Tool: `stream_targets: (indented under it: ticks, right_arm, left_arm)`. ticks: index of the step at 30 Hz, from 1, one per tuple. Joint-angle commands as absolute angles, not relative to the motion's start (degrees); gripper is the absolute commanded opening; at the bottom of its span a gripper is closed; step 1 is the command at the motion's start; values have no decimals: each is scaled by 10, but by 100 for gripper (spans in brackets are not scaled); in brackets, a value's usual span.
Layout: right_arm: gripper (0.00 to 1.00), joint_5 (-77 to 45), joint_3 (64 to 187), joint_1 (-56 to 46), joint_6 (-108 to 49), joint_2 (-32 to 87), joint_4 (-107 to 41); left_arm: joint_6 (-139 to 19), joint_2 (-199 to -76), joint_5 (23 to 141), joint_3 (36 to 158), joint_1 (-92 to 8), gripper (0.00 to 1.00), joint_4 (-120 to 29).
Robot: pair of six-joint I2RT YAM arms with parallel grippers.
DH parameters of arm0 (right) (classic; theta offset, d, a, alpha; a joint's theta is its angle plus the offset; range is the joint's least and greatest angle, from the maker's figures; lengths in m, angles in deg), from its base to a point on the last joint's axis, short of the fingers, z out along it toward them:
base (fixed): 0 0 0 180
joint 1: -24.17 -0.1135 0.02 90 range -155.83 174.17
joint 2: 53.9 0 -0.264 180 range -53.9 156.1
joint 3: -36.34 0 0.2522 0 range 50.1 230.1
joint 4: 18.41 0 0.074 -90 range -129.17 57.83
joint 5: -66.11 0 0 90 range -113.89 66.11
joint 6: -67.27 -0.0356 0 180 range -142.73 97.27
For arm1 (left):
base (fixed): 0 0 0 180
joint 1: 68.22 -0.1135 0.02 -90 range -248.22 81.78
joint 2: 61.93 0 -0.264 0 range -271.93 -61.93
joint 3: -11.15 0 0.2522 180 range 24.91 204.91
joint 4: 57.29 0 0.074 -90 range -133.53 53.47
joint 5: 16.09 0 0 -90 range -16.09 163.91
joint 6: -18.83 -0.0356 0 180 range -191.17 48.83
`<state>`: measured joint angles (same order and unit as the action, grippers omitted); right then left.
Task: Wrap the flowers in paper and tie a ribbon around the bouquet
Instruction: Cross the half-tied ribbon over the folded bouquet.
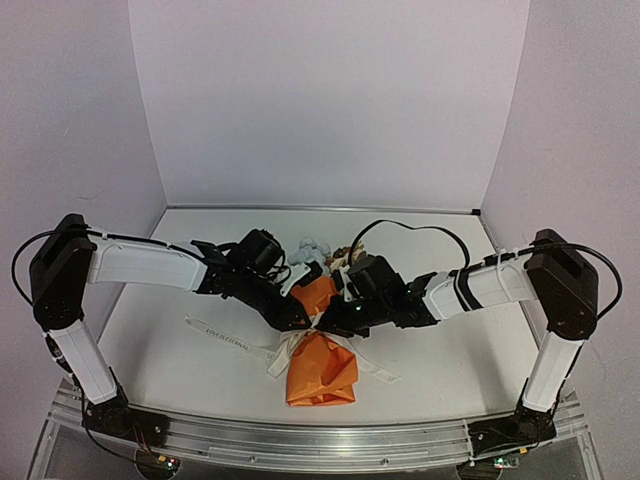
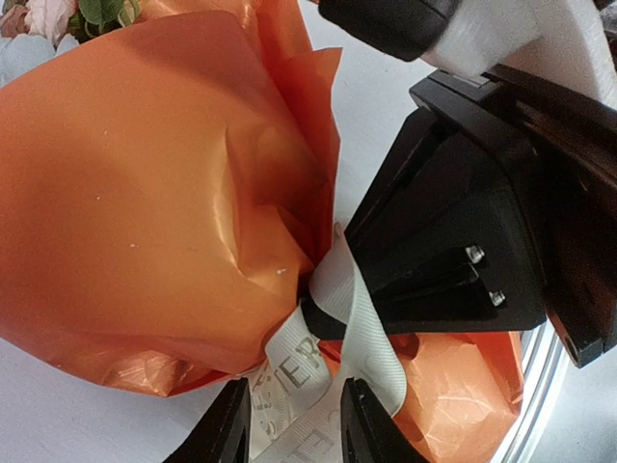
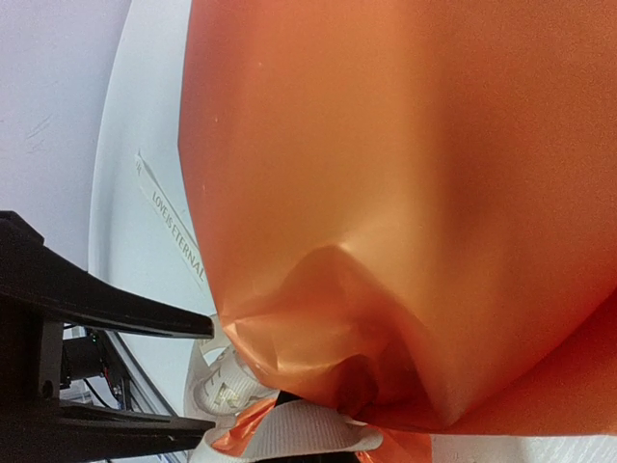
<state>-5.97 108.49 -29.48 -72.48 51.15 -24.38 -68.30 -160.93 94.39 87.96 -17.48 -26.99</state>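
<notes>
handling this bouquet [image 1: 320,368], which lies on the table [image 1: 190,375], treat it as light and crushable: the paper [image 2: 145,193] looks thin, crinkly and slick. take the soft, floppy ribbon [image 2: 374,359] close to the bouquet's pinched waist. your right gripper [image 2: 323,320] is closed tight at that waist. your left gripper [image 2: 294,422] stands narrow around the ribbon just beside it, and you cannot tell whether it pinches.

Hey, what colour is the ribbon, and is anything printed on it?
White, with small dark printed lettering; the ribbon shows best in the left wrist view.
</notes>
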Motion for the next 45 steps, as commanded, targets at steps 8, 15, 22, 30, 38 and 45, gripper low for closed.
stream_targets:
  ticks: [8,15,22,30,38,45]
  right_arm:
    - [0,-52,1091,-291,-711,505,-252]
    - [0,-48,1086,-291,-699,490,-265]
    - [6,-47,1073,-291,-684,457,-283]
    - [18,-57,1052,-291,-656,409,-321]
    - [22,-106,1006,-292,-623,351,-384]
    - [26,-126,995,-291,-591,312,-443]
  left_arm:
    - [-692,-1627,973,918,-172,19,-276]
    - [-687,-1616,997,933,-172,2,-258]
    - [-671,-1621,1047,982,-172,0,-198]
    - [-649,-1668,1091,1066,-172,0,-115]
    - [-567,-1725,1159,1121,-172,0,-123]
    - [-466,-1742,1168,1128,-174,0,-191]
